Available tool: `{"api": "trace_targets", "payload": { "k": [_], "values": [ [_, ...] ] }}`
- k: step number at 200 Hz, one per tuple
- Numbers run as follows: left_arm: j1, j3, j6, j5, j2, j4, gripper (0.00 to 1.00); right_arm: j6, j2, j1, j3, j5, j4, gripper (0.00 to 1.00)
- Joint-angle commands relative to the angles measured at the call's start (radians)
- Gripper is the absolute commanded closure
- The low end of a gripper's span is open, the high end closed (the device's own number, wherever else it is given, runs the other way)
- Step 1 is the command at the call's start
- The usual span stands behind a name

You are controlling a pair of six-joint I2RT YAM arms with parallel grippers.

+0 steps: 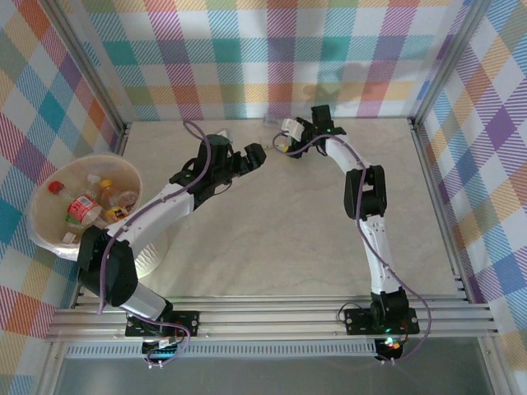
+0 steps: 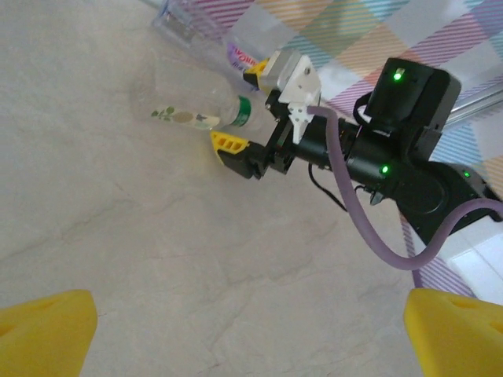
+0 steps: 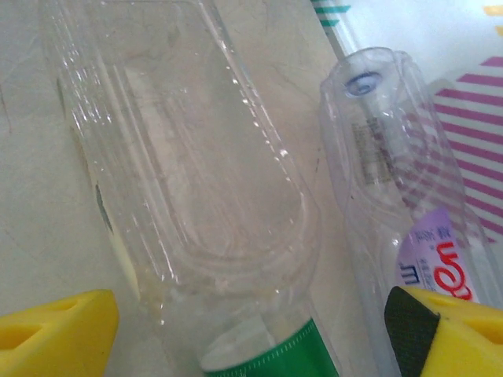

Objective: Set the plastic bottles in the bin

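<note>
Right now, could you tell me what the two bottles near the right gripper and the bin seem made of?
The green-banded bottle and purple-label bottle: thin clear plastic, glossy; the table shows through them. The bin: probably plastic, white outside, peach inside, smooth dull sheen.

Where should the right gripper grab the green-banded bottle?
I'd grip the bottle across its body just past the green band, coming straight down: it lies flat between the open fingers of the right gripper. The purple-label bottle lies close beside, so keep that finger in the gap.
</note>
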Motion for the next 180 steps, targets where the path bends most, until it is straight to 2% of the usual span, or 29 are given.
{"api": "trace_targets", "payload": {
  "k": [1, 43, 55, 66, 80, 92, 118, 155, 180],
  "values": [
    [-0.007, 0.064, 0.031, -0.021, 0.019, -0.073, 0.0, -0.063, 0.056, -0.005, 0.085, -0.103, -0.08, 0.14],
    [0.02, 0.066, 0.047, -0.002, 0.022, -0.088, 0.0, -0.062, 0.093, 0.003, 0.161, -0.107, -0.23, 0.27],
    [0.025, 0.055, 0.049, 0.005, 0.017, -0.08, 0.0, -0.056, 0.074, 0.004, 0.146, -0.106, -0.263, 0.34],
    [0.027, 0.042, 0.048, 0.011, 0.012, -0.072, 0.0, -0.041, 0.037, 0.005, 0.094, -0.1, -0.253, 0.45],
    [0.029, 0.023, 0.048, 0.019, 0.002, -0.057, 0.0, 0.009, -0.039, 0.006, -0.035, -0.094, -0.165, 0.64],
    [0.028, 0.002, 0.047, 0.02, -0.01, -0.045, 0.0, 0.046, -0.118, 0.008, -0.157, -0.098, -0.079, 0.71],
    [0.027, -0.064, 0.008, 0.023, -0.054, 0.011, 0.0, 0.198, -0.322, 0.011, -0.444, -0.089, 0.12, 0.74],
    [0.024, -0.197, -0.082, 0.072, -0.135, 0.163, 0.0, 0.498, -0.69, 0.011, -0.971, -0.074, 0.494, 0.76],
    [-0.005, -0.206, -0.084, 0.135, -0.143, 0.2, 0.0, 0.701, -0.935, 0.022, -1.228, -0.065, 0.57, 0.77]
  ]
}}
